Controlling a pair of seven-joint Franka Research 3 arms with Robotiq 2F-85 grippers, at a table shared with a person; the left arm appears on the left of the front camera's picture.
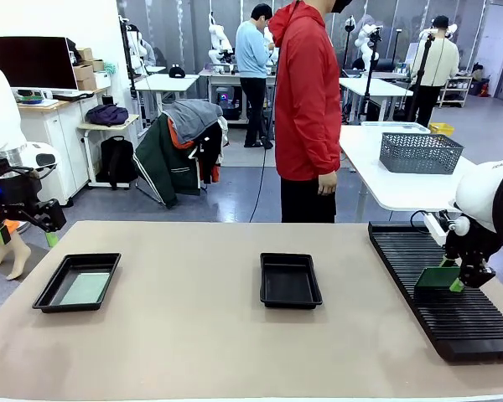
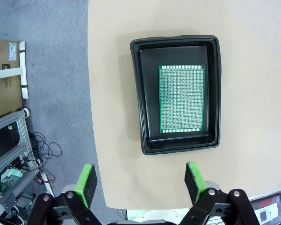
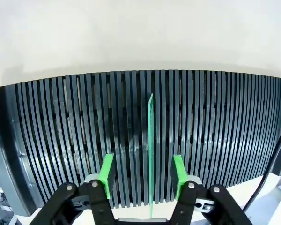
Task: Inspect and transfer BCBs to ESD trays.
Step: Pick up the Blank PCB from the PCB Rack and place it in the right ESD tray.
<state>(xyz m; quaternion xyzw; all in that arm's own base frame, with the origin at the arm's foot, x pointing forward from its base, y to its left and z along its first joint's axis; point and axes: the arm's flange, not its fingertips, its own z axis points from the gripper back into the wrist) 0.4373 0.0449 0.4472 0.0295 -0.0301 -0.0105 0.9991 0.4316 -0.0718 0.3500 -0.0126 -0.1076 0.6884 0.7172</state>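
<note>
Tabletop [image 1: 193,335] in beige spans the front view, with a person in a red jacket [image 1: 306,100] standing at its far side. Along the robot's right side lies a long black ribbed rack [image 1: 478,327]. Two black ESD trays rest well apart on the table: the left tray [image 1: 71,306] near the left edge and the middle tray [image 1: 292,303] at the centre. A flat BCB [image 1: 85,288] lies on the left tray's floor; from the left wrist camera it sits closer to one long wall than the other. An upright BCB [image 1: 436,279] stands on edge in a slot of the rack. The right gripper [image 3: 142,159] straddles this board with its fingers apart; the right wrist camera shows a gap between the thin green edge and each pad. The left gripper [image 2: 140,180] hangs above the table's left edge, fingers spread wide and holding nothing, looking down on the left tray.
</note>
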